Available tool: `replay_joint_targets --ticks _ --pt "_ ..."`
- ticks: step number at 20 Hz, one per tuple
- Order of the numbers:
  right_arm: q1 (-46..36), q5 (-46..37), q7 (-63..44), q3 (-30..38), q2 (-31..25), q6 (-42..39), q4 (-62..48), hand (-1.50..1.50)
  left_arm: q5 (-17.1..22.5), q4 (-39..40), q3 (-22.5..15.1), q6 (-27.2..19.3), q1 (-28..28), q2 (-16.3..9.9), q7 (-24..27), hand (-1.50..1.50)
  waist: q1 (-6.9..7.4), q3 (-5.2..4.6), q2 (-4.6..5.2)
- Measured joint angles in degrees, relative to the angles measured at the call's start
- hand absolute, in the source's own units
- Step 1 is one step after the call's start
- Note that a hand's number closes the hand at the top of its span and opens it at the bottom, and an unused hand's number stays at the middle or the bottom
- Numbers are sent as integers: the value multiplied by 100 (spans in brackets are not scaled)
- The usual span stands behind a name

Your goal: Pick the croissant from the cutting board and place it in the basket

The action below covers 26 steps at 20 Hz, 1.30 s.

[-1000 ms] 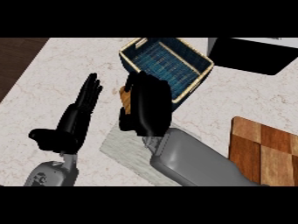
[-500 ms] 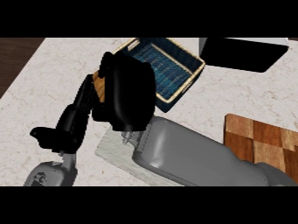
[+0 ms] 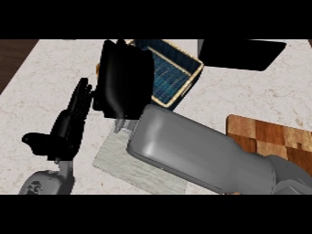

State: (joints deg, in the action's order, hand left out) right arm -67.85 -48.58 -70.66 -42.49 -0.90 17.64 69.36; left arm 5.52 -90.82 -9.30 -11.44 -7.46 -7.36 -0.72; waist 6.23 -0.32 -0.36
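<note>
Pale speckled stone for the counter [image 3: 266,96], with dark wood floor past its left edge. Up at the back, a woven basket [image 3: 185,77], tan at the rim and blue inside, turned at a slant. Just to its right, a black box-like thing [image 3: 243,54], not touching it. At the right edge, a brown wooden cutting board [image 3: 287,141], partly hidden by the big grey right forearm [image 3: 199,155]. Under that forearm, a lighter grey slab [image 3: 134,171] lying flat on the stone.

Right hand [image 3: 124,77]: black, back turned up to the view, covering the left part of the basket. No way to see from here how far open it is, or what it has hold of.

Croissant: not plainly seen anywhere. Maybe tucked under the right hand, above the basket. A tiny tan sliver at the edge of that hand, perhaps the croissant, perhaps only basket rim.

Left hand [image 3: 67,125]: black too, left of the right hand and apart from it. Flat and loose, fingers straight and pointing up the view, thumb out to the left. Holding nothing. Resting over bare stone, well away from the cutting board.
</note>
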Motion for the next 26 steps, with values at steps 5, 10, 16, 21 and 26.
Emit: replay_joint_targets --ticks 5,10,16,21,26 --pt "-200 99 -10 30 -4 72 -322 150 46 25 122 18 128 -44 115 0 -133 7 19" --pt "-235 87 17 29 -4 239 -590 150 78 -64 161 43 257 -63 151 0 -228 14 24" --pt "-113 104 64 -29 0 367 -832 150 31 -127 190 -38 301 -28 144 0 -356 21 28" --pt "-35 225 173 -55 9 431 -1164 150 28 -270 207 -43 424 -41 103 0 -382 23 36" --pt "209 343 319 -186 14 571 -1396 150 18 -332 264 -38 408 -76 42 0 -414 25 44"
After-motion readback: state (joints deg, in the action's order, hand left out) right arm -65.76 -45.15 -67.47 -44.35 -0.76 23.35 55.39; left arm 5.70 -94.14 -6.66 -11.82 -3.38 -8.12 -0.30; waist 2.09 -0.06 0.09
